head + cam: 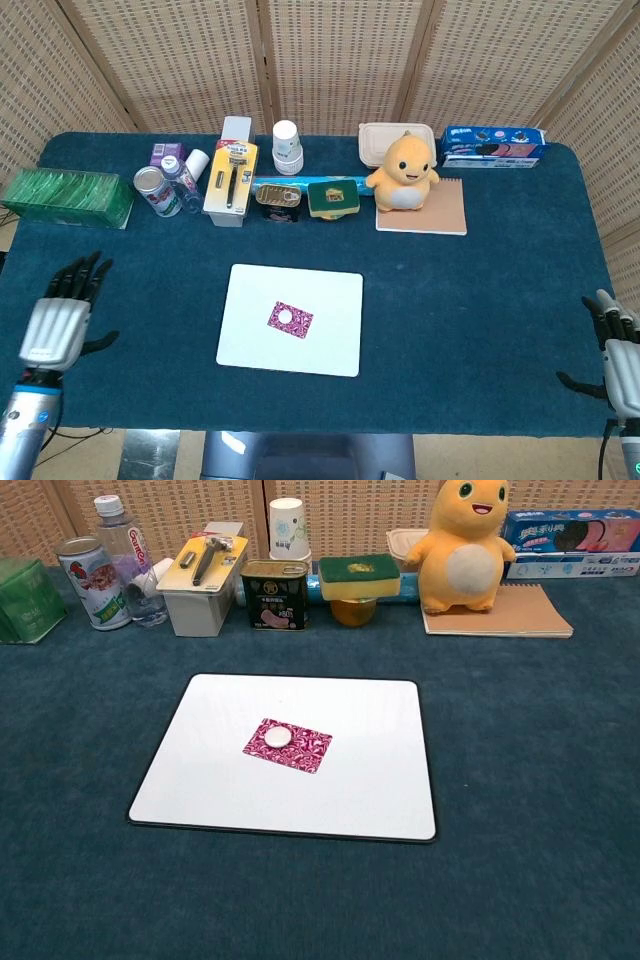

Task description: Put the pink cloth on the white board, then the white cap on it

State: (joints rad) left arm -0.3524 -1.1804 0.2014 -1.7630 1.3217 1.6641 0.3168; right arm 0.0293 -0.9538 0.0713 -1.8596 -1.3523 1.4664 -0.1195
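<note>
The white board [330,340] [360,790] lies flat on the blue table, near its front middle. A small pink patterned cloth [300,323] [305,750] rests on the board, and the round white cap [285,317] [278,736] sits on the cloth's left part. My left hand [58,318] hovers at the table's left front edge, fingers spread, holding nothing. My right hand [618,352] shows at the far right edge, fingers apart and empty. Neither hand appears in the chest view.
Along the back stand a green box [68,197], a can [157,191], a bottle [125,555], a razor pack [230,178], a paper cup [287,146], a tin [274,593], a sponge on a jar [358,578], a yellow plush toy [404,171] on a notebook [440,210], and a cookie box [492,145].
</note>
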